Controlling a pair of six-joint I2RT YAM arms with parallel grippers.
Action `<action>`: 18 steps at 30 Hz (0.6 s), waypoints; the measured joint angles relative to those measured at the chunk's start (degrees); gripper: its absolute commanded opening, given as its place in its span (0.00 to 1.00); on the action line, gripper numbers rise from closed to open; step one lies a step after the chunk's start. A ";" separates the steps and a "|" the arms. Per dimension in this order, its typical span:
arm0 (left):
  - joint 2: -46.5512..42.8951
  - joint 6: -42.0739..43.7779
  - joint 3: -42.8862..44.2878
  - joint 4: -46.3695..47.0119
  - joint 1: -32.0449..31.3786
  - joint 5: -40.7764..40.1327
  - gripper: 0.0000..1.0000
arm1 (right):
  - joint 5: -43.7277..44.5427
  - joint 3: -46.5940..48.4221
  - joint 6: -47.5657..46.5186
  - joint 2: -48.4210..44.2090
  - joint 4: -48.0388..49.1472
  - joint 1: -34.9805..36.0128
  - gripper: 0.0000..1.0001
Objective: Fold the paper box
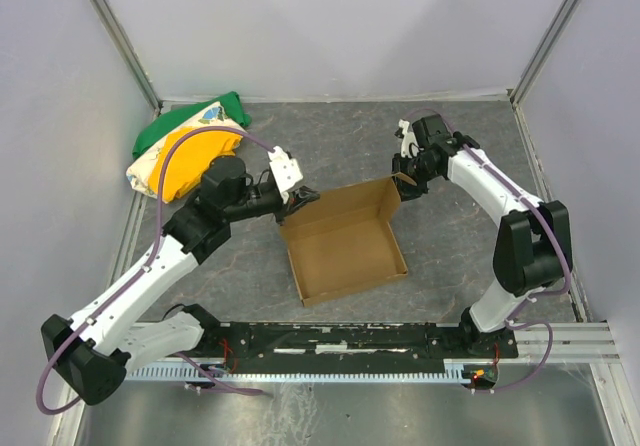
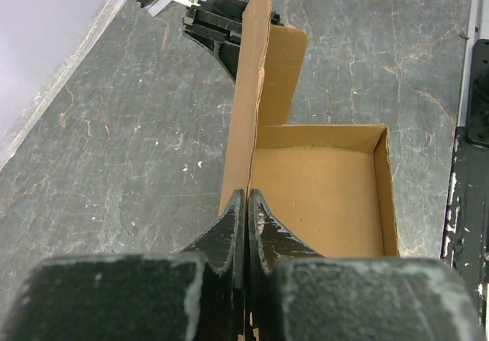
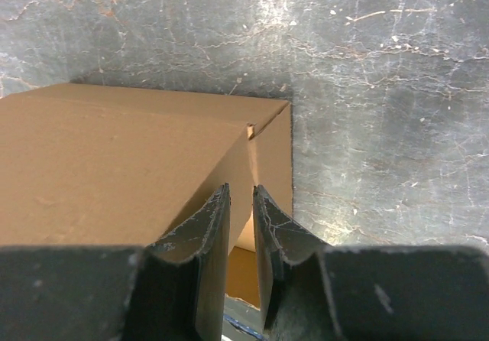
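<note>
The paper box (image 1: pixel 345 241) is brown cardboard, standing as an open shallow tray in the middle of the table. My left gripper (image 1: pixel 300 198) is at its far left corner. In the left wrist view that gripper (image 2: pixel 247 196) is shut on the thin upright back wall, with the box floor (image 2: pixel 321 196) to its right. My right gripper (image 1: pixel 405 176) is at the far right corner. In the right wrist view its fingers (image 3: pixel 241 192) are slightly open at the corner of the box (image 3: pixel 114 165).
A green, yellow and white cloth bundle (image 1: pixel 185 151) lies at the back left by the wall. White enclosure walls surround the grey table (image 1: pixel 450 236). The black mounting rail (image 1: pixel 350 341) runs along the near edge.
</note>
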 measured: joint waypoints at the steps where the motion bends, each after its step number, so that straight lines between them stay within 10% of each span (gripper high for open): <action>1: 0.48 -0.02 0.15 0.11 -0.17 0.07 0.03 | -0.39 0.00 0.09 -0.24 -0.04 0.15 0.26; 18: 1.46 -1.60 0.68 -1.03 -2.34 0.20 0.03 | 2.75 -5.64 2.86 -1.90 0.20 2.19 0.24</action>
